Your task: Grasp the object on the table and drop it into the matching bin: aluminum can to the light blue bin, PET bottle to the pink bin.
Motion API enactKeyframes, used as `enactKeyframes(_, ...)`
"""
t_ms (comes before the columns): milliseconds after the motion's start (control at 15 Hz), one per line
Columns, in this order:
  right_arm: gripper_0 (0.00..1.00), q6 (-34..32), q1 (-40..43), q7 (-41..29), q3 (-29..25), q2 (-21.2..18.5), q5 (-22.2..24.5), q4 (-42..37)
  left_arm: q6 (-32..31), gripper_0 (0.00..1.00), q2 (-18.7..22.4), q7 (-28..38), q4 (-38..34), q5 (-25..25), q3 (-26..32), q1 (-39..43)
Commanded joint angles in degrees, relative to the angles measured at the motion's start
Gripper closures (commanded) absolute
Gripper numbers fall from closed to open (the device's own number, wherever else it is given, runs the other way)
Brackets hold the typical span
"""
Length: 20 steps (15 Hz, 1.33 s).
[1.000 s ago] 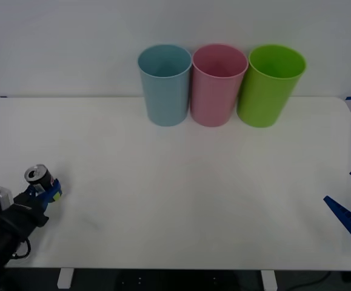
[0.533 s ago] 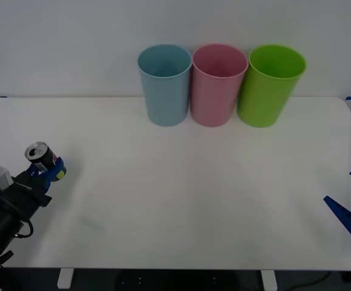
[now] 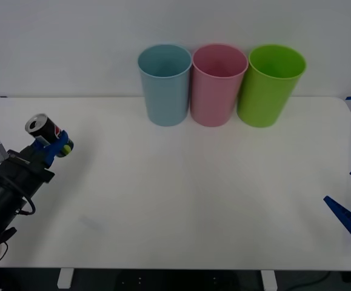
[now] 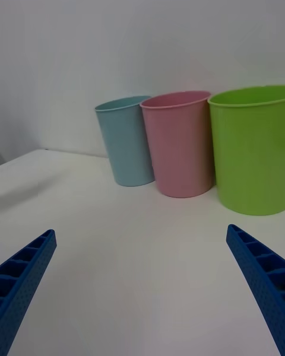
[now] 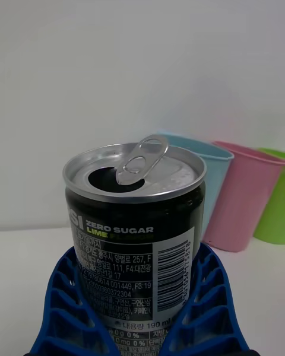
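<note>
Above the table's [image 3: 181, 200] left edge, the left gripper [image 3: 53, 147] clamps the can [image 3: 43, 128] between its fingers.

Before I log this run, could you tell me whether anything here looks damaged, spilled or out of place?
Nothing is spilled or knocked over. The one oddity: the aluminum can held in the left gripper is already opened, its pull tab lifted over the mouth. The light blue bin, pink bin and green bin stand upright in a row.

A bare test room, like a lab: plain white wall [image 3: 60, 42], one white table [image 3: 181, 200], three coloured bins [image 3: 220, 85] lined up.
</note>
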Motion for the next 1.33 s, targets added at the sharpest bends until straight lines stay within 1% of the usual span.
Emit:
enactKeyframes(67, 0.00, 0.0, 0.0, 0.0, 0.0, 0.0, 0.0, 0.0, 0.8, 1.00, 0.0, 4.7, -2.8, -1.9, -0.5, -1.2)
enactKeyframes(133, 0.00, 0.0, 0.0, 0.0, 0.0, 0.0, 0.0, 0.0, 1.2, 1.00, 0.0, 5.2, -3.1, -3.0, -0.8, -2.5)
enactKeyframes(200, 0.00, 0.0, 0.0, 0.0, 0.0, 0.0, 0.0, 0.0, 2.2, 1.00, 0.0, 5.5, -3.1, -3.0, -1.3, -3.8)
enactKeyframes(333, 0.00, 0.0, 0.0, 0.0, 0.0, 0.0, 0.0, 0.0, 5.0, 1.00, 0.0, 5.7, -3.1, -3.6, -3.1, -6.6)
enactKeyframes(467, 0.00, 0.0, 0.0, 0.0, 0.0, 0.0, 0.0, 0.0, 7.5, 1.00, 0.0, 6.1, -3.1, -5.3, -4.4, -8.9)
enactKeyframes(600, 0.00, 0.0, 0.0, 0.0, 0.0, 0.0, 0.0, 0.0, 10.5, 1.00, 0.0, 6.7, -3.1, -5.5, -6.3, -11.4)
enactKeyframes(733, 0.00, 0.0, 0.0, 0.0, 0.0, 0.0, 0.0, 0.0, 13.9, 1.00, 0.0, 7.8, -3.1, -7.4, -8.4, -14.1)
enactKeyframes(867, 0.00, 0.0, 0.0, 0.0, 0.0, 0.0, 0.0, 0.0, 17.0, 1.00, 0.0, 8.8, -3.1, -7.7, -9.9, -16.4)
enactKeyframes(1000, 0.00, 0.0, 0.0, 0.0, 0.0, 0.0, 0.0, 0.0, 20.4, 1.00, 0.0, 10.0, -3.1, -9.4, -12.0, -18.8)
enactKeyframes(1133, 0.00, 0.0, 0.0, 0.0, 0.0, 0.0, 0.0, 0.0, 24.1, 1.00, 0.0, 11.3, -3.0, -10.1, -14.2, -21.0)
enactKeyframes(1267, 0.00, 0.0, 0.0, 0.0, 0.0, 0.0, 0.0, 0.0, 26.6, 1.00, 0.0, 12.1, -1.7, -10.6, -16.0, -23.4)
enactKeyframes(1333, 0.00, 0.0, 0.0, 0.0, 0.0, 0.0, 0.0, 0.0, 27.1, 1.00, -0.2, 12.5, 0.2, -10.7, -16.6, -25.5)
